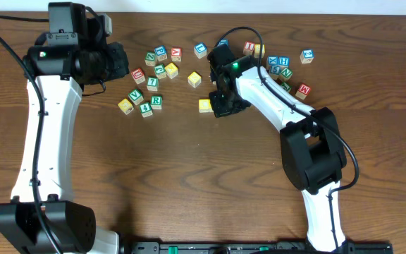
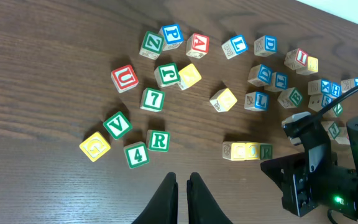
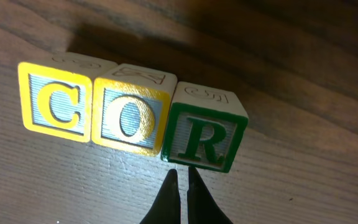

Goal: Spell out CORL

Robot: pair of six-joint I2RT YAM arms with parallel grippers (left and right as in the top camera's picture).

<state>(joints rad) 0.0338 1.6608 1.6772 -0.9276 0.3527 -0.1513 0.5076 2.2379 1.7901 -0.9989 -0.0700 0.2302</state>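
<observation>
A row of three blocks reads C, O, R: two yellow, one green, touching. The row also shows in the left wrist view and, partly hidden by the arm, in the overhead view. My right gripper is shut and empty, its tips just in front of the R block. A blue L block lies loose at the back, also in the overhead view. Another blue L lies nearer the row. My left gripper is shut and empty above bare table.
Loose letter blocks lie left of the row: red U, green 7, V, R, 4, a yellow block. More blocks cluster at the back right. The right arm fills the lower right.
</observation>
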